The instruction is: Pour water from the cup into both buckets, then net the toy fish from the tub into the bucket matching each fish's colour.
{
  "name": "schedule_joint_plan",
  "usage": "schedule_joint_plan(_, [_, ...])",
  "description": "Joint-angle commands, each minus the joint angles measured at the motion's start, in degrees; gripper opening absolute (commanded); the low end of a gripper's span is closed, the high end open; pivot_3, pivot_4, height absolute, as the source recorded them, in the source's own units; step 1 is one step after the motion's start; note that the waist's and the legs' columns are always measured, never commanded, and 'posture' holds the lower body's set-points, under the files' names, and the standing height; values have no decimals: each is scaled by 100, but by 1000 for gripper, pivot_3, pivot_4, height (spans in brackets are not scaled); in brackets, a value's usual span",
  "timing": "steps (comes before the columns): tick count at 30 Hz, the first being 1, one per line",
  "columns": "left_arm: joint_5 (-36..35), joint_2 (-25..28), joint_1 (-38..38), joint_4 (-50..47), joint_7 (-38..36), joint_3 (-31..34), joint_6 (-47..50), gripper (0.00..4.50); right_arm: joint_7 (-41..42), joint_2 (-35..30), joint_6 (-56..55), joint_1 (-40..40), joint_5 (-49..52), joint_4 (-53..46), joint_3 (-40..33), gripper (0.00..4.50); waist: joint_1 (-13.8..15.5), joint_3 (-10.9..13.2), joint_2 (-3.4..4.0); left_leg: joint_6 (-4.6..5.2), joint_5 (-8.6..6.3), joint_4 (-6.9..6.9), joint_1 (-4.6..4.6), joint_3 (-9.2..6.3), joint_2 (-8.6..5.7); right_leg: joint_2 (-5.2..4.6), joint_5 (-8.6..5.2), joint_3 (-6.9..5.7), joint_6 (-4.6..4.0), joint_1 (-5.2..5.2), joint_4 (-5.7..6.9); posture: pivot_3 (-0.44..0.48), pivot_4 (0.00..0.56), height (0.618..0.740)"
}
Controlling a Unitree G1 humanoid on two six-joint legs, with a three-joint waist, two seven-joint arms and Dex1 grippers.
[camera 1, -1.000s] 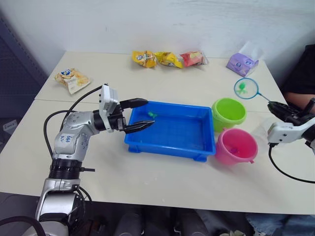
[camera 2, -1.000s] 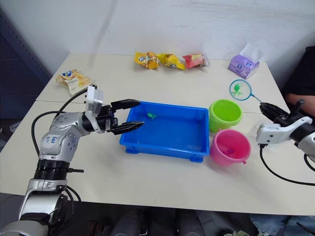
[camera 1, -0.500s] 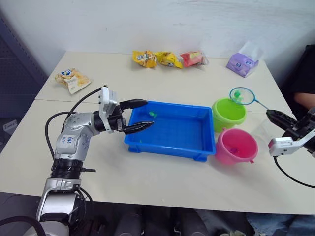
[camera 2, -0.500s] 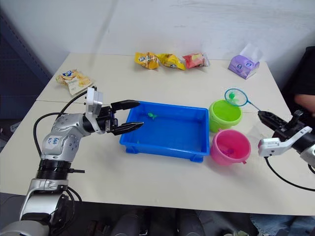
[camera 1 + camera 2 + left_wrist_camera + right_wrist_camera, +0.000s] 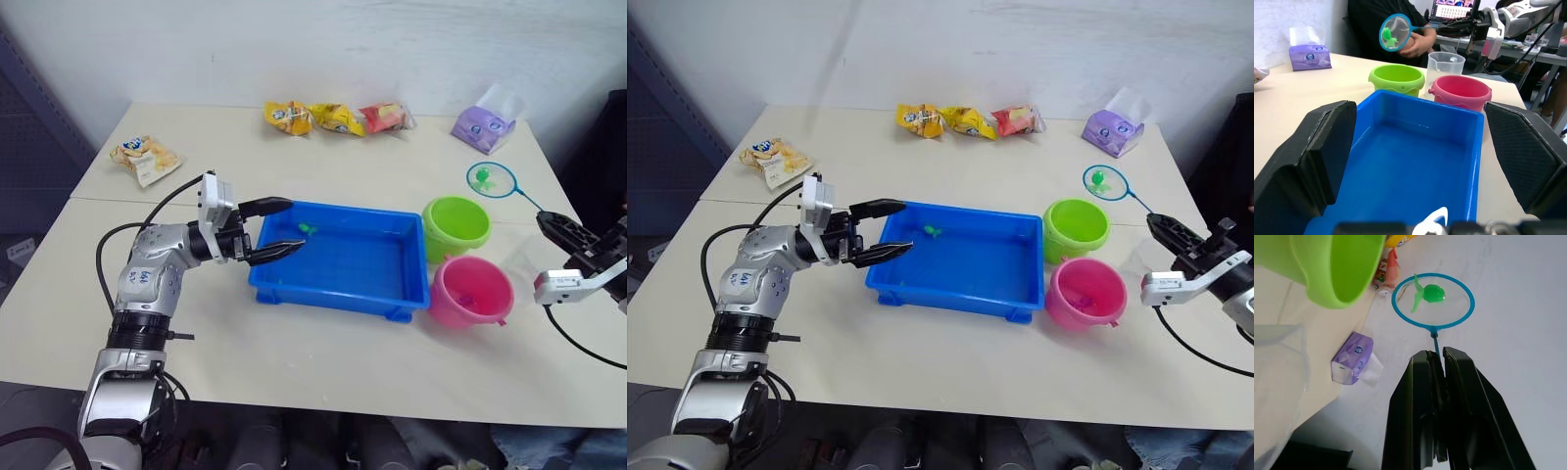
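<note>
My right gripper [image 5: 545, 218] is shut on the thin handle of the net [image 5: 491, 179]. The net's light-blue hoop hangs in the air just behind and to the right of the lime green bucket [image 5: 456, 221], with a green toy fish [image 5: 1430, 294] lying in it. The pink bucket [image 5: 472, 291] stands in front of the green one, and the clear cup [image 5: 1445, 63] is to their right. Another green fish [image 5: 306, 229] lies in the blue tub [image 5: 333, 292]. My left gripper [image 5: 284, 227] is open over the tub's left rim, holding nothing.
Three snack packs [image 5: 336, 117] lie along the table's far edge, with a purple tissue pack [image 5: 482, 125] at the far right corner. Another snack bag [image 5: 144, 157] is at the far left. A person [image 5: 1391, 24] sits beyond the table's right side.
The net dipped toward the green bucket half a second ago and has risen back up and to the right, the green fish still in it. My left arm has stayed put.
</note>
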Motion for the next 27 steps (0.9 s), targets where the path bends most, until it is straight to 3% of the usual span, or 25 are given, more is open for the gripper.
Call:
schedule_joint_plan(1, [1, -2, 34, -196, -31, 21, -94, 4485, -223, -298, 67, 60, 204, -260, -318, 0, 2, 1, 1, 0, 0, 0, 0, 0, 0, 0, 0, 0, 0, -1, 0, 0, 150, 740])
schedule_joint_plan(5, [13, 7, 20, -143, -44, 39, -100, 4485, -263, -474, 144, 74, 435, -598, -674, 0, -19, 0, 25, 2, 1, 1, 1, 9, -1, -1, 0, 6, 1, -3, 7, 0, 150, 740])
schedule_joint_plan(13, [4, -33, 41, -303, 41, 7, -19, 4485, -112, -137, 327, 173, 440, -602, -490, 0, 1, -2, 23, -3, 4, 0, 2, 4, 3, 4, 0, 5, 0, 0, 5, 0, 150, 740])
schedule_joint_plan(18, [-9, 60, 59, -475, 120, 55, 93, 4485, 475, 3, -90, 186, 1241, -547, -529, 0, -3, -2, 24, -3, 4, 0, 2, 4, 3, 4, 0, 4, 0, 0, 6, 0, 150, 740])
schedule_joint_plan(20, [7, 212, 118, -462, 59, 119, 89, 4485, 1329, 86, -535, 140, 2380, -584, -507, 0, -31, -1, 24, -3, 4, 0, 4, 5, 3, 5, 0, 6, 0, 0, 7, 0, 150, 740])
schedule_joint_plan(22, [7, 449, 212, -432, -59, 240, 20, 4485, 2744, 198, -707, 173, 4221, -933, -225, 0, -104, -1, 24, -3, 4, 0, 6, 5, 6, 8, 0, 5, 0, 0, 9, 0, 150, 740])
schedule_joint_plan(25, [-84, 828, 420, -379, -329, 466, -131, 4485, 5026, 441, 219, 435, 7091, -2222, 124, 0, -167, 7, 10, -2, 3, -3, 19, 0, 18, 17, 0, 4, 0, 14, 7, 0, 150, 740])
schedule_joint_plan(27, [-47, 1062, 555, -296, -500, 551, -244, 4485, 5777, 567, 773, 390, 7762, -2798, 161, 0, -157, 7, 10, -1, 2, -3, 32, -2, 23, 19, 0, 3, 0, 28, 8, 0, 150, 740])
